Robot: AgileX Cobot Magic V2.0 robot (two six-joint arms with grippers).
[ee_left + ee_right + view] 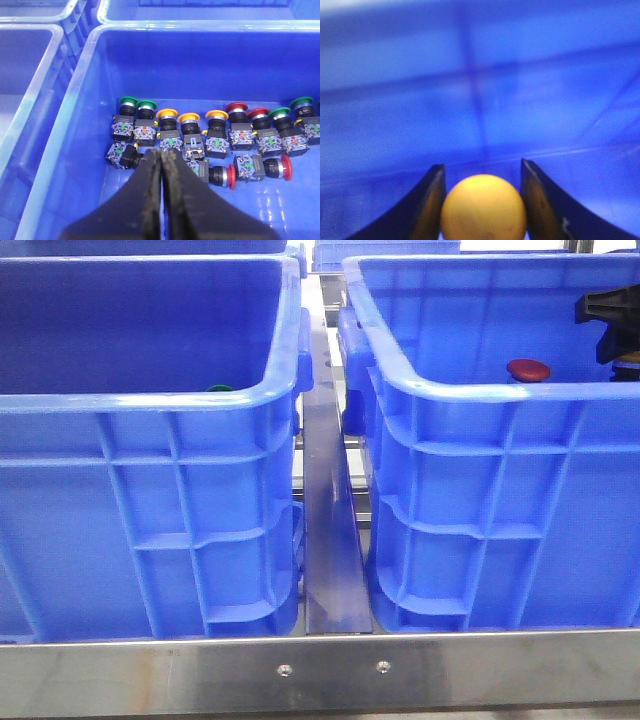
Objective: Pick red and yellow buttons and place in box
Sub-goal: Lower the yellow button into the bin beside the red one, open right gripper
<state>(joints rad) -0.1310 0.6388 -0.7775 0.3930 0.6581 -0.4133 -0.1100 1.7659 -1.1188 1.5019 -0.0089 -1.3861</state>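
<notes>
My right gripper [482,167] is shut on a yellow button [483,207], whose round cap fills the gap between the two fingers. In the front view that gripper [615,340] hangs inside the right blue box [470,390], near its far right side. A red button [528,369] lies inside this box. In the left wrist view my left gripper [163,153] is shut and empty, above a crate floor [150,90] holding a row of several yellow buttons [167,114], red buttons [236,107] and green ones [129,100].
The left blue crate [150,405] stands beside the box, a green cap [219,388] peeking over its near rim. A steel strip [330,520] runs between the crates, a metal rail [320,670] along the front. Another crate [25,75] adjoins the button crate.
</notes>
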